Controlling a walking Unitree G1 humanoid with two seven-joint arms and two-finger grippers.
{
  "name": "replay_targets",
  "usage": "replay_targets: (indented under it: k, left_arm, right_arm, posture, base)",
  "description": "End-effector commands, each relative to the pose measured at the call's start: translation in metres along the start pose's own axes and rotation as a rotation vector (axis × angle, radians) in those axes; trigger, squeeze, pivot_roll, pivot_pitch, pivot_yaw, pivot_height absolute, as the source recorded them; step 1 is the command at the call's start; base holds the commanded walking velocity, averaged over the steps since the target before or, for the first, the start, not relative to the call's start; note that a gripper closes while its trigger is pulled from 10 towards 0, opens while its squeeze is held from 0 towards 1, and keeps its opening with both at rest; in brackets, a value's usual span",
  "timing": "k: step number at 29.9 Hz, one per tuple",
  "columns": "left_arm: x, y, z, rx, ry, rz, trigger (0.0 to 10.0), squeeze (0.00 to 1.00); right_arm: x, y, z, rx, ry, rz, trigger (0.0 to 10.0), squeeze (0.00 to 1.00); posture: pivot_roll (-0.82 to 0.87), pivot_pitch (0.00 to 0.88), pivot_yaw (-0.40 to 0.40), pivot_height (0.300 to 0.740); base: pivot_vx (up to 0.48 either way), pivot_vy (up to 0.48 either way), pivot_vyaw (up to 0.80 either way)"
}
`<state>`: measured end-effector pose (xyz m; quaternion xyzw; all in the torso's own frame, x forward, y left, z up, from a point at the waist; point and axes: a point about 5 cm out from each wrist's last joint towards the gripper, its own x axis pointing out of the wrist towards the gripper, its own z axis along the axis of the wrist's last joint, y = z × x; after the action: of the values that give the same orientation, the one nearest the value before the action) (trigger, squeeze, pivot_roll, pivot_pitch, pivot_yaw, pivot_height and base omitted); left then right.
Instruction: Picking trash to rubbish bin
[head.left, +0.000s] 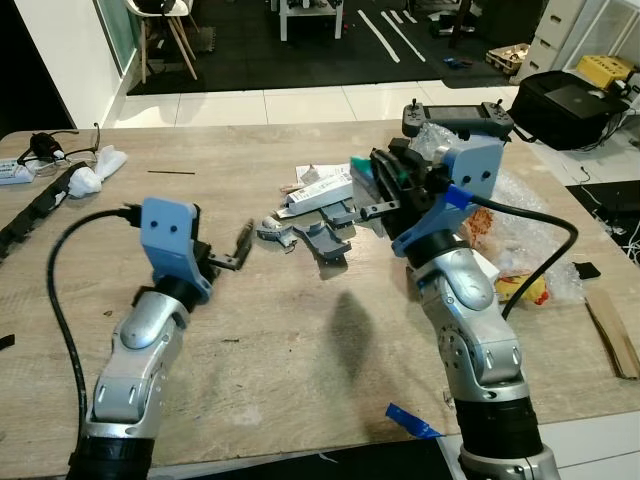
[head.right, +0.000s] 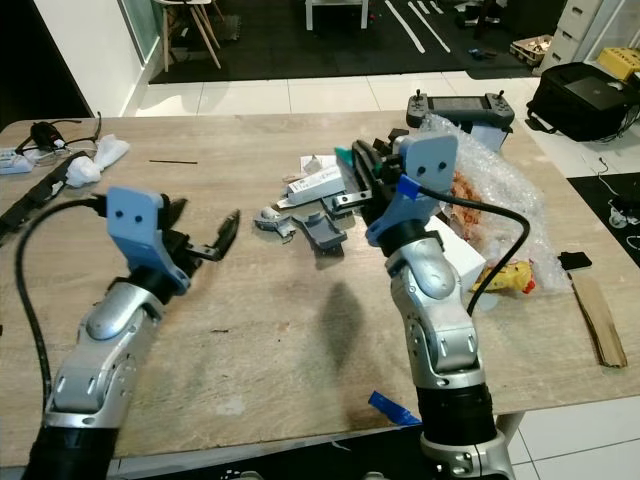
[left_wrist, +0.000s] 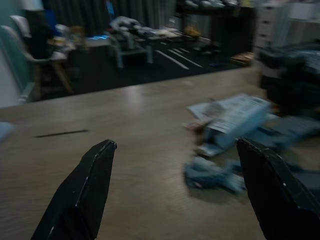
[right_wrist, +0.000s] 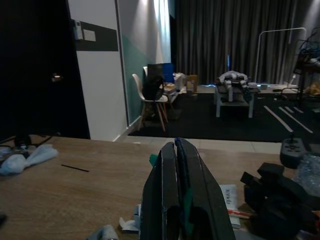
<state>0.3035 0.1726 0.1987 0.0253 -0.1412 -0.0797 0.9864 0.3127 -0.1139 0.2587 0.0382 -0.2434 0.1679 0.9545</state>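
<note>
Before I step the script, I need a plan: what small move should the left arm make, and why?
Probably ease the left gripper forward toward the grey scraps. Its jaws stand open and empty above the table, short of the pile, while the right gripper is shut on something green.

The right claw (right_wrist: 176, 165) has its two black fingers pressed together over a thin green piece (right_wrist: 187, 200). Beyond lie the wooden surface (right_wrist: 75, 190), a white chair (right_wrist: 150, 102) and dark curtains (right_wrist: 225, 40).
</note>
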Motion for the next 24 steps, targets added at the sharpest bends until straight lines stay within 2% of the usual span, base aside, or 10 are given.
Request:
replay_targets:
  k: [1, 3, 11, 15, 24]
  left_arm:
    - [0.0, 0.0036, -0.0036, 0.019, 0.016, 0.021, 10.0, 0.0]
    - [0.0022, 0.0018, -0.0023, 0.028, 0.018, 0.021, 10.0, 0.0]
    - [0.0029, -0.0018, -0.0012, 0.069, 0.008, 0.029, 10.0, 0.0]
    - [0.0036, -0.0001, -0.002, 0.072, 0.007, 0.064, 10.0, 0.0]
    - [0.0052, -0.0027, 0.0008, 0.097, -0.006, 0.047, 10.0, 0.0]
  right_arm:
    - [-0.0029, -0.0017, 0.0033, -0.021, -0.023, -0.006, 10.0, 0.0]
    - [-0.003, -0.0053, 0.0023, -0.053, -0.015, -0.013, 10.0, 0.0]
    - [-0.0025, -0.0086, 0.0022, -0.084, -0.01, -0.036, 10.0, 0.0]
    - [-0.0007, -0.0082, 0.003, -0.093, -0.011, -0.034, 10.0, 0.0]
    - [0.0018, -0.0092, 0.0035, -0.086, -0.006, -0.032, 10.0, 0.0]
  posture:
    - [-0.06, 0.089, 0.008, 0.74]
    - [-0.06, 0.09, 0.002, 0.74]
    - [-0.06, 0.095, -0.001, 0.74]
    - [-0.06, 0.098, -0.002, 0.74]
    - [-0.06, 0.105, -0.012, 0.74]
  base:
    - [0.0, 0.0, -0.8]
    - [0.0, 0.0, -0.8]
    - [0.0, 0.0, -0.8]
    - [0.0, 0.0, -0.8]
    - [0.0, 0.0, -0.8]
